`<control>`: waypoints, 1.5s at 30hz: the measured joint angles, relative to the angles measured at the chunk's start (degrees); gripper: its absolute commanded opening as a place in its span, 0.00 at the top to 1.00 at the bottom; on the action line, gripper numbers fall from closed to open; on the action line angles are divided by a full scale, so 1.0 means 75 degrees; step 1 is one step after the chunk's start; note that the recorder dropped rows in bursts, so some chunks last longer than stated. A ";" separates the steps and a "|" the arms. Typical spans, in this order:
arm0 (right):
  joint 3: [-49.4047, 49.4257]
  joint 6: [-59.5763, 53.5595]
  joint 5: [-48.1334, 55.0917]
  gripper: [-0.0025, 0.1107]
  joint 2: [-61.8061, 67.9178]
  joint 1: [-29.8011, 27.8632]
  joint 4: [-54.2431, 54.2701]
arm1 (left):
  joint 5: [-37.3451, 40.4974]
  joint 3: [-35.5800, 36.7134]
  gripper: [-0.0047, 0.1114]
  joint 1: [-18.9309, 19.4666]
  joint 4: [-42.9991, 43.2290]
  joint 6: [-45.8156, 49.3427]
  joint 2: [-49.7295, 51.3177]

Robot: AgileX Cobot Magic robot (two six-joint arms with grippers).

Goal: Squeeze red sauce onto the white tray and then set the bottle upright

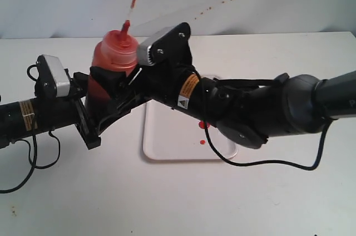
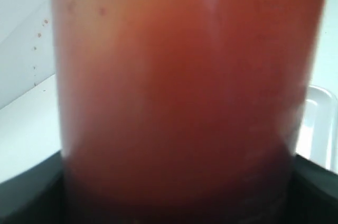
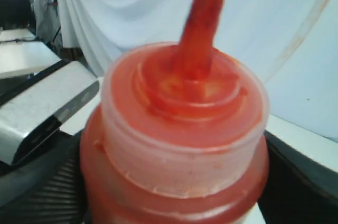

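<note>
Exterior view, quick count: one bottle (image 1: 114, 52), one white tray (image 1: 167, 146), two drops of red sauce (image 1: 202, 143) on it, plus left pincer (image 1: 97, 101) and right pincer (image 1: 115, 87). Bottle is held upright just beside the tray's left end, clamped low by the left one and higher up by the right.

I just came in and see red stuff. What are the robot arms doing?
The left gripper's jaws hold the bottle upright beside the white tray. The right gripper's jaws sit around its shoulder and grip it. Drops of red sauce already lie on the tray.
</note>
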 measured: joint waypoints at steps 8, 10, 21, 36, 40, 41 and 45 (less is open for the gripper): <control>-0.0689 -0.0036 0.1173 0.98 -0.0014 0.0170 -0.0525 | 0.0069 -0.0046 0.96 0.0000 -0.0149 -0.0055 0.0027; -0.0800 -0.0049 0.1404 0.98 -0.0014 0.0200 -0.0616 | 0.0087 -0.0046 0.96 0.0000 -0.0167 -0.0055 0.0027; -0.0961 -0.0005 0.1898 0.98 -0.0044 0.0261 -0.0896 | 0.0143 -0.0046 0.89 0.0013 -0.0183 -0.0082 0.0032; -0.0961 -0.0005 0.1945 0.98 -0.0072 0.0261 -0.0952 | 0.0143 -0.0046 0.54 0.0013 -0.0183 -0.0082 0.0032; -0.0961 -0.0005 0.1945 0.98 -0.0072 0.0261 -0.0952 | 0.0143 -0.0046 0.51 0.0013 -0.0183 -0.0082 0.0032; -0.0961 -0.0005 0.1945 0.98 -0.0072 0.0261 -0.0952 | 0.0143 -0.0046 0.51 0.0013 -0.0183 -0.0082 0.0032; -0.0961 -0.0005 0.1945 0.98 -0.0072 0.0261 -0.0952 | 0.0143 -0.0046 0.56 0.0013 -0.0183 -0.0082 0.0032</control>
